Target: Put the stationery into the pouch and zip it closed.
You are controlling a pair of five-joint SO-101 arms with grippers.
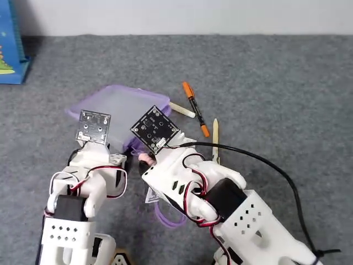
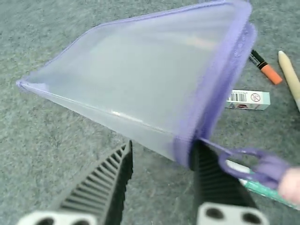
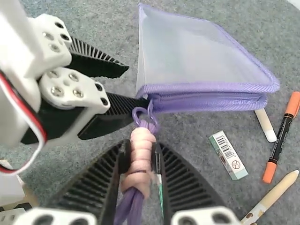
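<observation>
1. While the pouch's near end is held up off the grey carpet (image 1: 276, 83) just ahead of both arms, I see nothing through its translucent wall, so I judge that no stationery has gone in yet.
2. My right gripper (image 3: 140, 154) is pinched narrow on the pink pull (image 3: 140, 138) tied to the zipper ring, at the pouch's near corner.
3. My left gripper (image 2: 161, 145) is spread wide around that same corner. One jaw touches the zipper end and the other stands apart, so it is not clamping the pouch.
4. The zipper edge facing me looks open along its length, though I can't be certain. I take this step to be opening the pouch.
5. Lying loose on the carpet beside the pouch are the orange marker (image 1: 196, 107), the white stick (image 1: 182, 110), the wooden stick (image 1: 215, 141) and the small barcoded box (image 3: 228, 154).
6. What is left is nearly everything: load the four items, zip it shut.
</observation>
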